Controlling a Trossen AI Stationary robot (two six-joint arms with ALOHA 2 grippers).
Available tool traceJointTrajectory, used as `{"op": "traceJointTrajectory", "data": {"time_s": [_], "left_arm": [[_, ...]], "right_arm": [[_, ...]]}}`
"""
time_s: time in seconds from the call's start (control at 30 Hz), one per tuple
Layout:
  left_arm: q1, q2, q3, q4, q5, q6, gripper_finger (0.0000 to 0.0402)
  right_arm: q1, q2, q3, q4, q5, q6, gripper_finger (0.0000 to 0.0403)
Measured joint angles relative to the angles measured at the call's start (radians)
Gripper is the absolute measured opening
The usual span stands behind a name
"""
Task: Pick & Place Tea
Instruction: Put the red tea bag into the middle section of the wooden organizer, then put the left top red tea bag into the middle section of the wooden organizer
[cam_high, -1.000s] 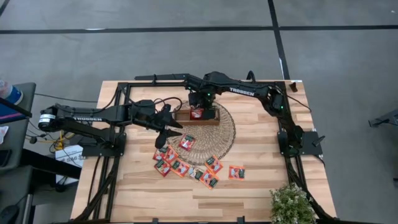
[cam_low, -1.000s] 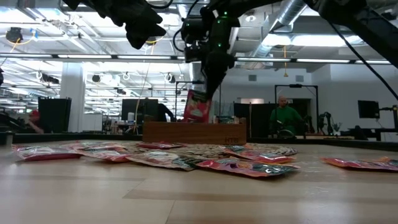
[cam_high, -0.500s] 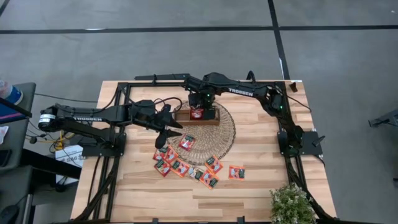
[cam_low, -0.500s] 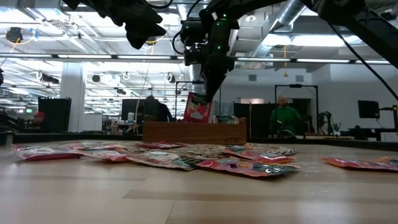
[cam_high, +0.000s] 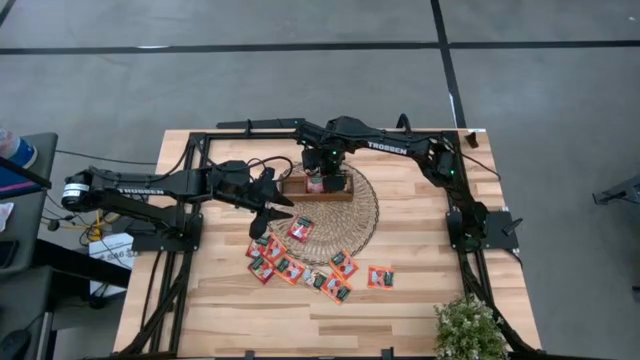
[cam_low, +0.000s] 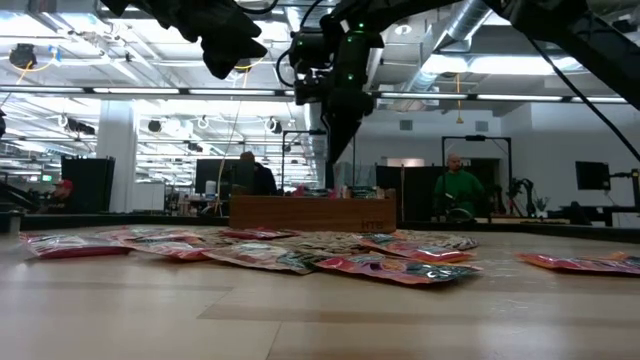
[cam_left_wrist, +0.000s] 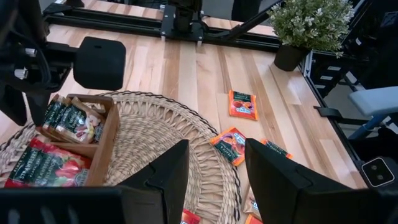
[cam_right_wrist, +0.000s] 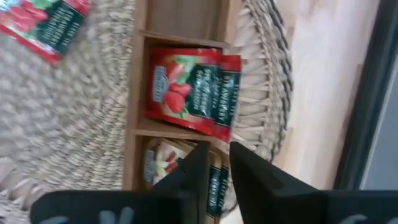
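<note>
Grey floor surrounds a pale wooden table (cam_high: 420, 310), with a potted plant (cam_high: 468, 330) at one near corner and a round woven mat (cam_high: 362, 222) at the table's middle. White TROSSEN lettering is readable on both dark arms in the high view; the sachets' own print is too small to read.

On the far side of the mat sits a wooden tray (cam_high: 345, 192) with its long axis along the table's far edge. The right gripper (cam_high: 323, 175) hangs directly over it, its jaws slightly apart and empty in the right wrist view. Below it, one tea sachet (cam_right_wrist: 194, 92) lies flat in a middle compartment, and another sachet (cam_right_wrist: 163, 163) lies in the next one. A second ago the low view showed a red sachet dangling upright from this gripper above the tray; now it is gone from the fingers and hidden behind the tray wall (cam_low: 312, 212).

The left gripper (cam_high: 268, 205) hovers over the mat's edge, toward the table's left side, jaws partly open and holding nothing, unchanged.

The loose tea sachets (cam_high: 300, 270) lie flat in a scattered row toward the table's near edge, at mixed angles, one (cam_high: 301, 229) on the mat and one (cam_high: 380, 277) apart from the rest.
</note>
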Motion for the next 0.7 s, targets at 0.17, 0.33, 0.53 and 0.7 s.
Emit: {"op": "traceJointTrajectory", "data": {"time_s": [0.17,0.33,0.53,0.7], "left_arm": [[0.000,0.000,0.000,-0.001,0.000,0.000,0.0149],[0.000,0.000,0.000,-0.008,0.000,-0.024,0.0149],[-0.015,0.029,0.000,-0.066,-0.018,-0.106,0.0149],[-0.072,0.128,0.000,-0.113,-0.147,-0.150,0.0149]], "right_arm": [[0.000,0.000,0.000,0.000,0.078,-0.013,0.0077],[0.000,-0.031,-0.001,-0.017,0.119,-0.009,0.0075],[0.003,-0.165,0.000,-0.014,-0.015,0.075,0.0072],[0.033,-0.288,-0.101,0.053,-0.200,0.113,0.0072]]}}
